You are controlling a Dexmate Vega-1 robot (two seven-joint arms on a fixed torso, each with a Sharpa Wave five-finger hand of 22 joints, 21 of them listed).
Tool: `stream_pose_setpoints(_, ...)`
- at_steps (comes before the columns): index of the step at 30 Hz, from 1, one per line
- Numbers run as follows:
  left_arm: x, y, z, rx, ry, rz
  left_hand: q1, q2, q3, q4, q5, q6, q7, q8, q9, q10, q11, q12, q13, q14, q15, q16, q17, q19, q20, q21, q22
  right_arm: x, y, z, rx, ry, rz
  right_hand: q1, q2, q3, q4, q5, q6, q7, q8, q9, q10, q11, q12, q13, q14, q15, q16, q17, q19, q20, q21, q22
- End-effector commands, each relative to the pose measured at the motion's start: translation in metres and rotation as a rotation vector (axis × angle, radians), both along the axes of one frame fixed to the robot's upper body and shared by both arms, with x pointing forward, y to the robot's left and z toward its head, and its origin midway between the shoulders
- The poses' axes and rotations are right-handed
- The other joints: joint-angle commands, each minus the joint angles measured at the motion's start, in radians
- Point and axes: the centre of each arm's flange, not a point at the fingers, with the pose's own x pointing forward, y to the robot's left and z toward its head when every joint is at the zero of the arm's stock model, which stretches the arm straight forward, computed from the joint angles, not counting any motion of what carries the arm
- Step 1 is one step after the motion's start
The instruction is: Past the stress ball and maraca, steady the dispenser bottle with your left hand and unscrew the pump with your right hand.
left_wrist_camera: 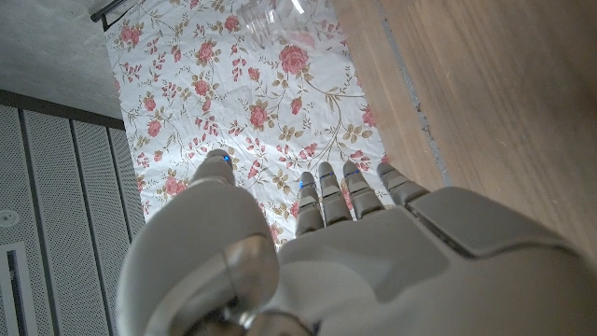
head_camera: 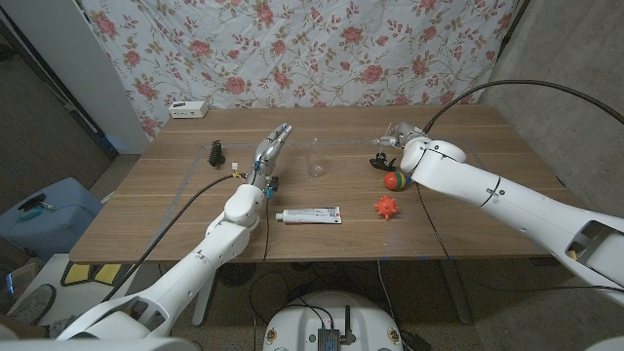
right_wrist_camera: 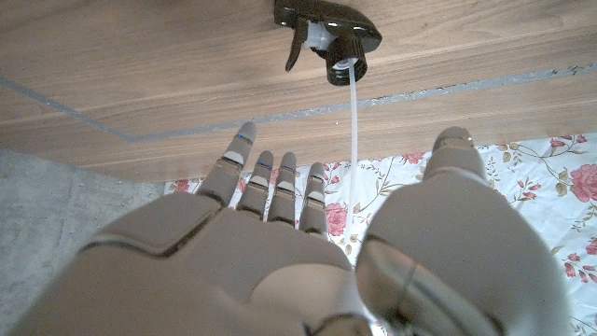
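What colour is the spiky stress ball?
Orange-red. The stress ball shows best in the head view, near the right arm.

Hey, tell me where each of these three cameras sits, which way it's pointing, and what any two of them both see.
Head view: fixed on the robot's head, looking down over both arms at the table.
Left wrist view: on the left wrist, looking along the left hand toward the floral cloth.
Right wrist view: on the right wrist, past the right hand at the pump lying on the table.
Shared: all three see wood and floral cloth.

The clear plastic dispenser bottle point(left_wrist_camera: 270, 14) is cut off at the left wrist frame's top edge and blurred there.

The right robot hand point(head_camera: 393, 138) is too small in the head frame to read its fingers.
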Motion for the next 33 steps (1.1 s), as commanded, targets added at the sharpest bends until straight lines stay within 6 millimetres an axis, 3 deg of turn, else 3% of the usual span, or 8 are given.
stream_pose_setpoints(1,0.005,0.004,0.003,-0.001,-0.003,-0.014,0.0,0.014,0.004,0.005,0.0,-0.003,0.0,0.0,0.002,-0.003,0.001,0.0,0.001,-0.006,-0.004,-0.002,0.001,-0.002,-0.001,0.006,0.001,0.003,-0.014,-0.008,0.127,-0.058,0.13,-0.046,-0.01,-0.028,0.016,0.015,-0.026,0.0,-0.001,-0.003,-0.035,0.003,-0.002,-0.012,-0.041,0.016,0.002,-0.002,-0.041,-0.023,-0.007,0.0)
stream_pose_setpoints(13,0.005,0.008,0.004,-0.004,-0.011,-0.02,-0.003,0.021,0.005,0.006,-0.004,-0.001,0.002,0.0,0.002,-0.002,0.003,0.001,0.001,-0.006,-0.004,-0.001,0.001,-0.001,0.0,0.007,0.001,0.002,-0.037,-0.026,0.304,-0.188,0.242,-0.097,-0.011,-0.056,0.04,0.022,-0.031,-0.013,0.003,-0.007,-0.056,0.006,0.001,-0.025,-0.084,0.006,0.001,-0.002,-0.075,-0.066,-0.006,0.0)
stream_pose_setpoints(17,0.006,0.009,0.004,-0.007,-0.011,-0.023,-0.003,0.024,0.005,0.007,-0.006,-0.001,0.003,0.0,0.002,-0.002,0.002,0.001,0.001,-0.007,-0.003,-0.001,0.001,-0.001,0.0,0.007,0.001,0.004,-0.043,-0.033,0.375,-0.222,0.274,-0.12,-0.007,-0.066,0.053,0.025,-0.044,-0.029,0.0,-0.009,-0.059,0.004,0.002,-0.031,-0.091,-0.004,0.004,-0.002,-0.065,-0.074,0.001,0.0)
stream_pose_setpoints(33,0.01,0.012,0.008,0.013,-0.023,-0.065,-0.008,0.039,0.007,0.008,-0.012,-0.001,0.002,0.0,0.002,-0.002,0.004,0.001,0.001,-0.008,-0.001,-0.001,0.0,-0.002,0.001,0.007,0.001,0.007,-0.061,-0.049,0.523,-0.304,0.397,-0.166,0.002,-0.087,0.078,0.033,-0.054,-0.034,-0.001,-0.015,-0.063,0.005,0.005,-0.044,-0.112,-0.033,0.006,-0.003,-0.055,-0.102,0.006,-0.001)
